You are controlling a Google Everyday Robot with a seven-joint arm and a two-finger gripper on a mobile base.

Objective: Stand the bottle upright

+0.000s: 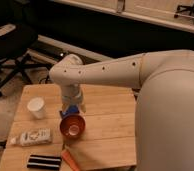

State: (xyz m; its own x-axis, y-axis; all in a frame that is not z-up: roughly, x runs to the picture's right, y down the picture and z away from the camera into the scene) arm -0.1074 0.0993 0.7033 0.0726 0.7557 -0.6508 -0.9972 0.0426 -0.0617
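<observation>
- The bottle (32,136) lies on its side near the front left of the counter (107,135), cap pointing left; the cup (36,107) stands just behind it; the orange bowl (72,127) sits to its right
- The claw (72,110) hangs pointing down just behind the bowl, apart from the bottle; whether it is released or clenched I cannot tell
- To do this well, I judge it should travel left, clear of bowl and cup; take the bottle across its body near the capped end; swing the base down, and let go only once it sits flat
- The label's print is unreadable; a striped black thing (44,161) is hard to identify; an orange one (70,160) is cut off at the bottom edge; the arm (115,70) covers the counter's right side
</observation>
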